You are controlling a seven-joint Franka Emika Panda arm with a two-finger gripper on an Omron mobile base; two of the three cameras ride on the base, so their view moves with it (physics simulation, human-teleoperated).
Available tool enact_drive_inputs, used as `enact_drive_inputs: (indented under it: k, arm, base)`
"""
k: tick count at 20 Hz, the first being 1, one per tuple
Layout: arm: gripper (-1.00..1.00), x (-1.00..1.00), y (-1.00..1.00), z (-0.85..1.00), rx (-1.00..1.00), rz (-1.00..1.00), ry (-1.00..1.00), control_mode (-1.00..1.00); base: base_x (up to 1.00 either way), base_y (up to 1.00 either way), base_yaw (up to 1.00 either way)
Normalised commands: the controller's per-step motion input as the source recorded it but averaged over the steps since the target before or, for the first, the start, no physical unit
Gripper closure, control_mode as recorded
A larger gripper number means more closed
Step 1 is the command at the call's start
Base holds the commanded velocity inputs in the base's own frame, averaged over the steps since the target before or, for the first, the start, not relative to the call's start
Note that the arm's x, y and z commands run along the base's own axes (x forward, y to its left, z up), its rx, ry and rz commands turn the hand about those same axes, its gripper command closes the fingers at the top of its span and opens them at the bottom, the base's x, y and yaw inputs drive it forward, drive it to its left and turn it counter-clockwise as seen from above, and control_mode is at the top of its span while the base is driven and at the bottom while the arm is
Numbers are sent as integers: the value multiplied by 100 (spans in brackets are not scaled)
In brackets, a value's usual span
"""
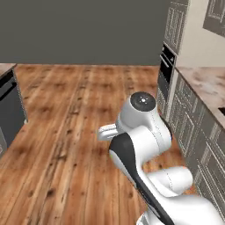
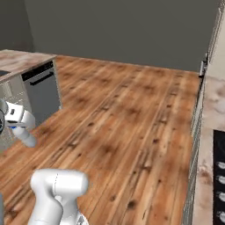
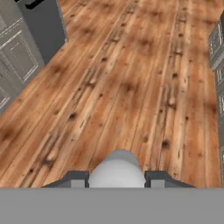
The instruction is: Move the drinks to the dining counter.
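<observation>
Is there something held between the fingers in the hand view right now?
Yes, a whitish rounded bottle sits between the two dark fingers at the bottom of the hand view, above the wooden floor.

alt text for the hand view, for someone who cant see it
The hand grips a whitish bottle between its two dark fingertips, looking out over a wooden plank floor. Grey cabinet fronts and a dark appliance stand at upper left.
</observation>
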Motion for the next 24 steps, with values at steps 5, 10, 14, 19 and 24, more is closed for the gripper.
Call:
enact_drive_inputs:
  k: [5,10,14,19,24]
  arm:
    - [100,0,0,0,0,0,0,100]
    - [100,0,0,0,0,0,0,100]
    - [100,0,0,0,0,0,0,100]
    - [100,0,0,0,0,0,0,100]
    - [100,0,0,0,0,0,0,100]
  base:
    - [0,3,100]
    - [29,-4,97]
    - [70,-10,88]
    - [97,-11,76]
    - [100,0,47]
